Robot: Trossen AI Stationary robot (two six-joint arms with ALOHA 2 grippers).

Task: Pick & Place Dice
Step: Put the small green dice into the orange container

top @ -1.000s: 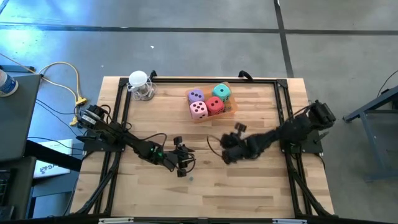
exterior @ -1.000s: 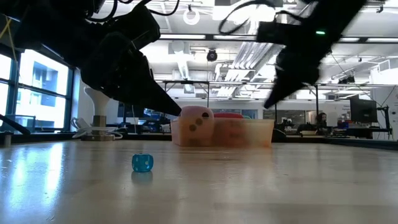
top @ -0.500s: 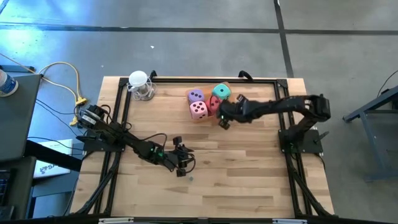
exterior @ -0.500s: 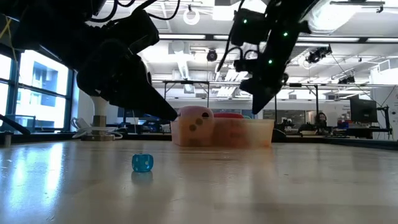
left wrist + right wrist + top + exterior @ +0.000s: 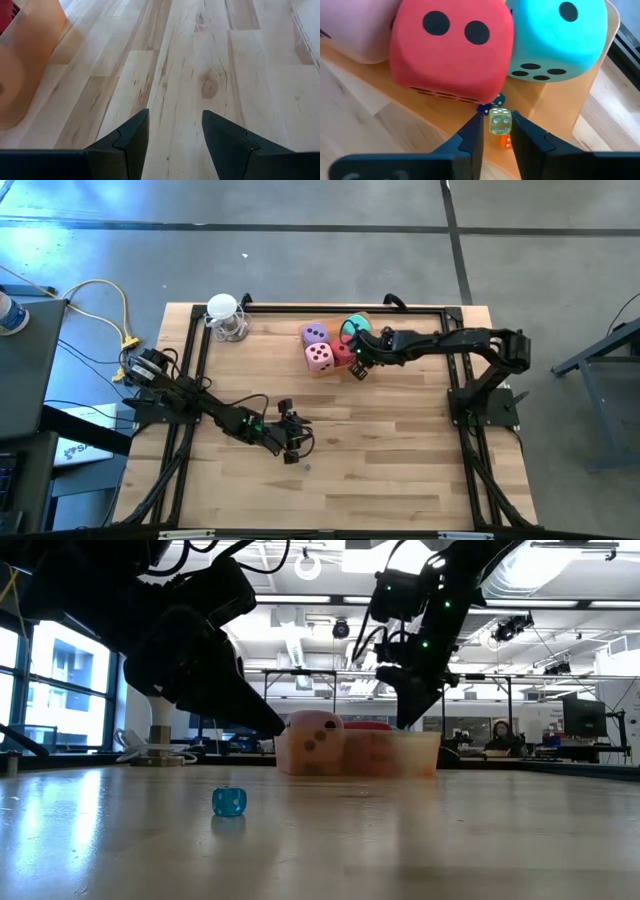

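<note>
Your four big dice sit packed together in the orange tray [image 5: 372, 356] at the far middle of the table [image 5: 400, 470]: purple die [image 5: 314, 333] far-left, teal die [image 5: 353, 329] far-right, pink die [image 5: 319, 356] near-left, red die [image 5: 343, 350] near-right, partly under your right arm. In the right wrist view the red die [image 5: 451, 44] shows two pips on top, touching the teal die [image 5: 559, 32] on one side and the pink die [image 5: 357, 35] on the other.

Your right gripper [image 5: 357, 358] is over the tray's near edge, just beside the red die. Its fingers [image 5: 471, 135] are pinched on a tiny yellow die [image 5: 499, 121]; a tiny orange die [image 5: 505, 142] and small dark blue bits lie on the tray floor below the red die.

Your left gripper [image 5: 291, 442] rests low over bare table, well apart from the tray, fingers [image 5: 131, 138] spread with only wood between them. A small blue die [image 5: 229, 802] lies on the table near the low camera. A white lamp-like stand [image 5: 226, 316] is at the far-left corner.
</note>
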